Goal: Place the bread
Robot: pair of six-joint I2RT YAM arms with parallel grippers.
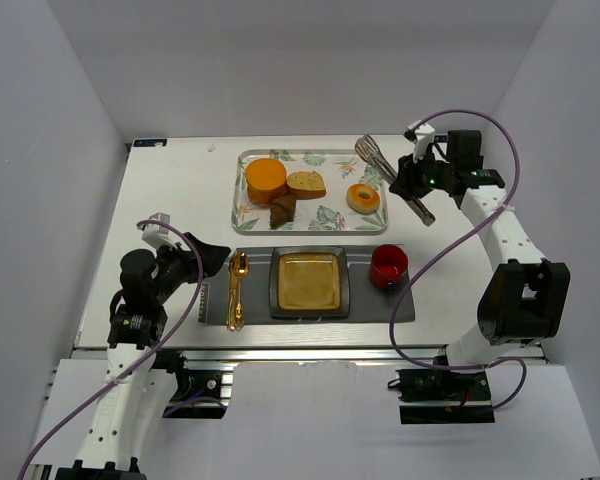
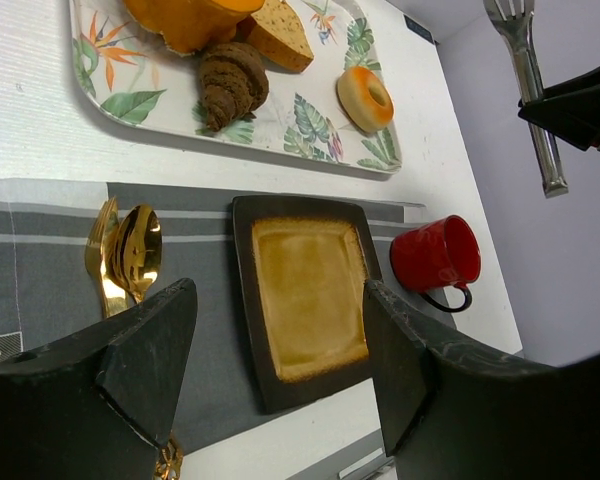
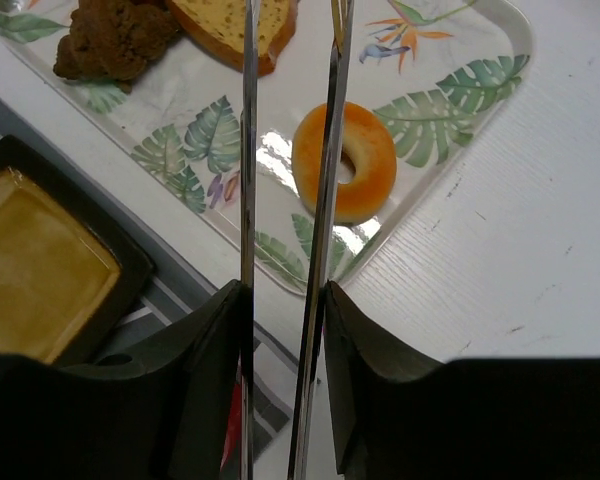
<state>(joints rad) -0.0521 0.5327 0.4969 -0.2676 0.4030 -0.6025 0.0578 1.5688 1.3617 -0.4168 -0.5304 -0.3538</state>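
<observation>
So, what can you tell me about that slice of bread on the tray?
The bread is a small oval slice with a light tan crumb, dark specks and a brown crust around it. It lies cut face up on the leaf-printed tray, right of the orange block and left of the ring doughnut, with the dark brown chunk close by its near edge. Nothing grips it; the tongs hang apart, at the tray's right end.

Leaf-printed tray (image 1: pixel 310 153) at rear. On it, left to right: orange round block (image 1: pixel 265 180), speckled tan bread slice (image 1: pixel 306 184), orange-and-cream ring doughnut (image 1: pixel 362 198); dark brown chunk (image 1: pixel 283 209) before the first two. Grey placemat (image 1: pixel 365 302) before it: gold cutlery (image 1: pixel 237 290) left, dark square plate (image 1: pixel 277 283) centre, red mug (image 1: pixel 389 266) right. Steel tongs (image 1: pixel 375 158) in my right gripper (image 1: pixel 408 183) overhang the tray's right end.
</observation>
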